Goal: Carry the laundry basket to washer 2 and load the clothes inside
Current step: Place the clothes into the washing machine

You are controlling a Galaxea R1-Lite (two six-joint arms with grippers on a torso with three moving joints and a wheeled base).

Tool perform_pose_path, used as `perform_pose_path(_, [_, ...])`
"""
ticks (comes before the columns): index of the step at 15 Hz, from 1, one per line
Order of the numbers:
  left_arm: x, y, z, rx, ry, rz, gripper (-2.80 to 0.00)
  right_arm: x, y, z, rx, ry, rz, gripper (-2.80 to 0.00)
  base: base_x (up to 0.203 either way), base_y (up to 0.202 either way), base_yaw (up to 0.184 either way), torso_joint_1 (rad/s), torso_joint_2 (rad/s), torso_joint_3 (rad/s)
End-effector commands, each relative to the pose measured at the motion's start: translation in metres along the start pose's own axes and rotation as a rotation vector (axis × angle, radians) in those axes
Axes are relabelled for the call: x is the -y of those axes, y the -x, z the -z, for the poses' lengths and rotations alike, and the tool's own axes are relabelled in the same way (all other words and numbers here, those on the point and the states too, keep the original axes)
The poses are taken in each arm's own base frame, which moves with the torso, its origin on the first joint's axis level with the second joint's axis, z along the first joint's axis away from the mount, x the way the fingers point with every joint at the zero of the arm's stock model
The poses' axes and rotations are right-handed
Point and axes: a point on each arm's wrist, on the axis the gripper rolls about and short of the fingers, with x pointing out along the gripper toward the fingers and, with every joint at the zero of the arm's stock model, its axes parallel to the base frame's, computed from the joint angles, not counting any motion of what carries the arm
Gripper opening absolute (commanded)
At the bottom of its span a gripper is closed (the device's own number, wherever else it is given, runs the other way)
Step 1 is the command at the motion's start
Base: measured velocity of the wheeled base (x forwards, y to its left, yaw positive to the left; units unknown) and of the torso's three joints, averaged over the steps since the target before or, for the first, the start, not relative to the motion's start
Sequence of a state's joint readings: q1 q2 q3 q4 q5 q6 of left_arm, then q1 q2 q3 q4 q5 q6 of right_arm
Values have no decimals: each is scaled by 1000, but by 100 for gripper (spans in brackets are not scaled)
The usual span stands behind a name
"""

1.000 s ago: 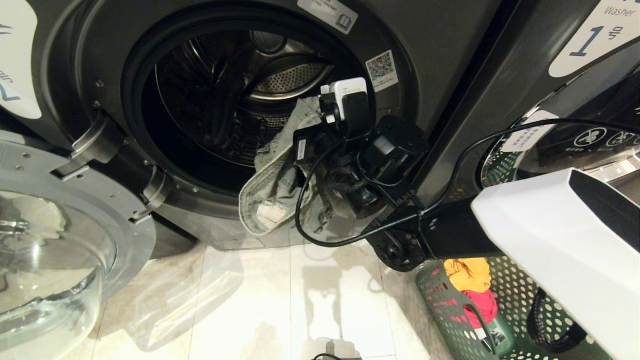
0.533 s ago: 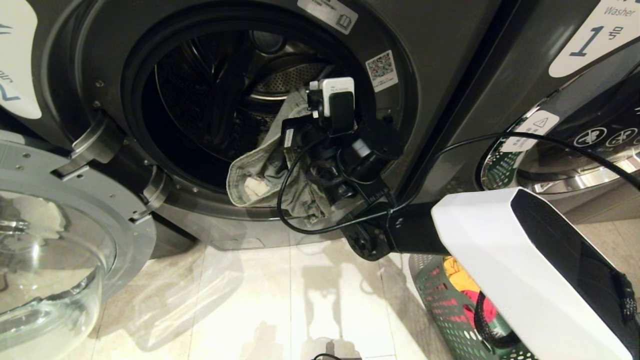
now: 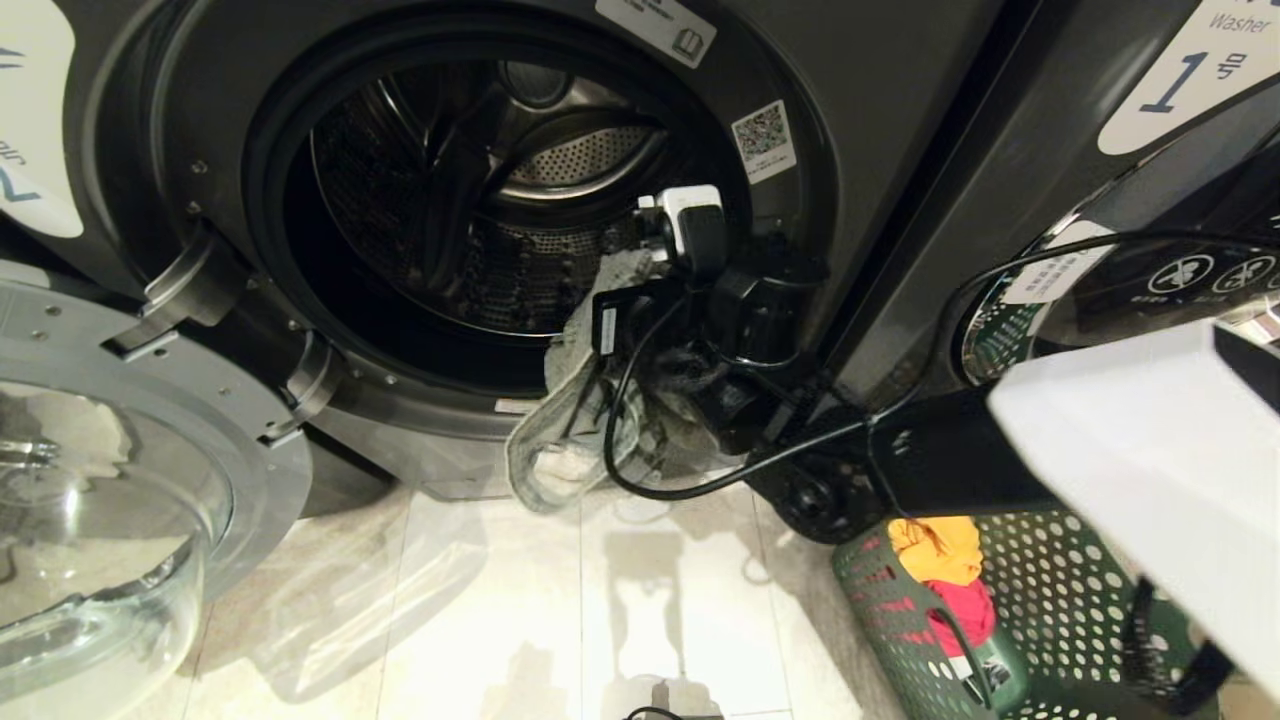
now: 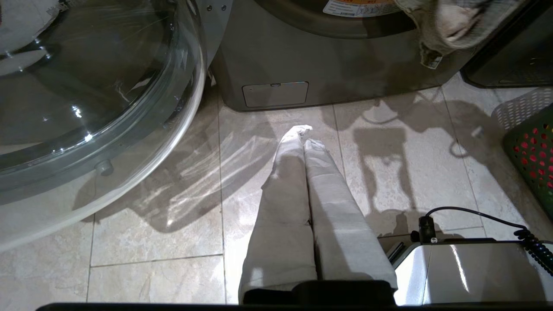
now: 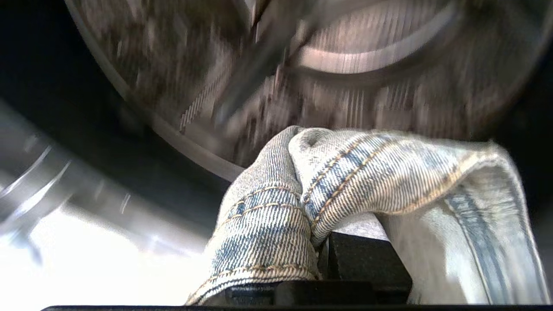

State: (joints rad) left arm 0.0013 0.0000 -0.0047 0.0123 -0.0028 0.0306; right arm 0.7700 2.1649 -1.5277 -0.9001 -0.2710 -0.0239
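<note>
Jeans of pale grey denim [image 3: 560, 440] hang lengthwise from my right gripper [image 5: 317, 242], which is clamped on a fold of them at the lower right lip of the dark grey front-load washer [image 3: 250, 60]; their free end droops towards the pale floor tiles [image 3: 500, 610]. Beside the open round door [image 3: 130, 480], my left gripper [image 4: 304, 134] is pressed together on nothing. Yellow-orange cloth [image 3: 940, 548] and red cloth [image 3: 960, 602] lie in the dark green perforated plastic basket [image 3: 1040, 590] at right.

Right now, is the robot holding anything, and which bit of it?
Yes. The right hand is shut on the jeans, pinching a stitched seam fold at the washer's opening. The left hand holds nothing.
</note>
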Motion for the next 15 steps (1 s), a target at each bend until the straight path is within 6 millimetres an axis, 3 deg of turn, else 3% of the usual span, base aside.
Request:
perform_pose_path(1, [0,0,0,-2,0,0,-280,15,51,-65,-108,-73,-5,-280,0,0,0,0,0,0])
perform_pose_path(4, [0,0,0,-2,0,0,-280,34,115,-77,-368,-148,15,-280,0,0,0,0,0,0])
perform_pose_path(8, [0,0,0,-2,0,0,-280,52,186,-61,-574,-234,49,-280,0,0,0,0,0,0])
perform_pose_path(11, [0,0,0,-2,0,0,-280,59,210,-61,-590,-258,62,-280,0,0,0,0,0,0])
perform_pose_path(15, [0,0,0,-2,0,0,-280,61,215,-55,-606,-239,78,-280,0,0,0,0,0,0])
